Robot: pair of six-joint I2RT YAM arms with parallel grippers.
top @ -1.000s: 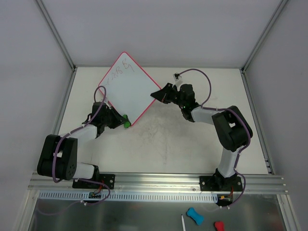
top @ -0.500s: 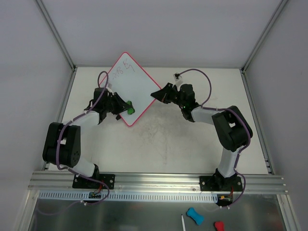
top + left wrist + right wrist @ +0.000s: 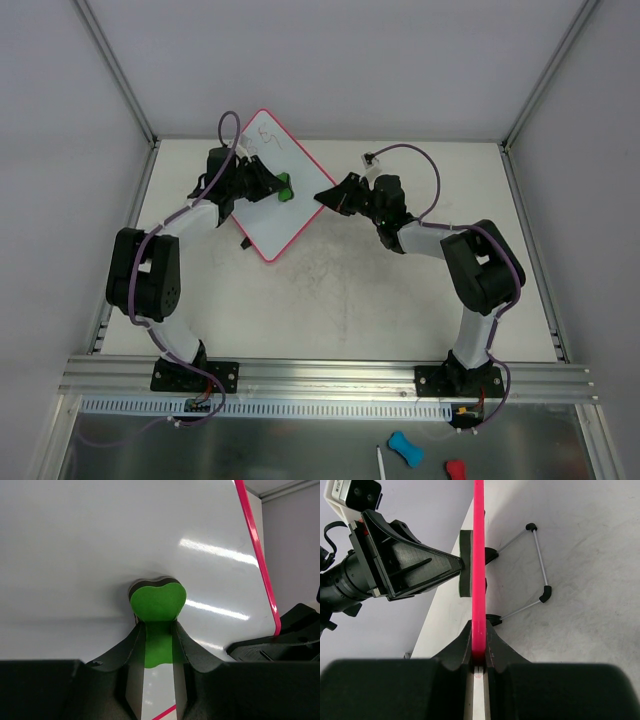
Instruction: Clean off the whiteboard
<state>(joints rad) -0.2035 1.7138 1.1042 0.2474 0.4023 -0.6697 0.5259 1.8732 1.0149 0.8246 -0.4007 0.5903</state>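
Note:
The whiteboard (image 3: 290,222) lies as a diamond at the back left of the table, propped at a tilt, with a few thin scribbles (image 3: 272,140) near its top corner. My left gripper (image 3: 281,187) is shut on a green heart-shaped eraser (image 3: 157,600) and presses it flat on the board's white face (image 3: 90,535). My right gripper (image 3: 326,197) is shut on the board's right corner, with the pink rim (image 3: 478,555) edge-on between its jaws (image 3: 478,630). The eraser also shows edge-on against the board in the right wrist view (image 3: 465,562).
A thin wire stand (image 3: 538,565) sticks out from under the board on the table. A blue eraser (image 3: 405,448), a red one (image 3: 455,468) and a white pen (image 3: 381,465) lie in the metal tray in front of the arm bases. Frame posts stand at the back corners.
My left gripper has slid the green eraser from the board's lower corner up towards its top corner. Fewer scribbles show. The right gripper and the board have not moved.

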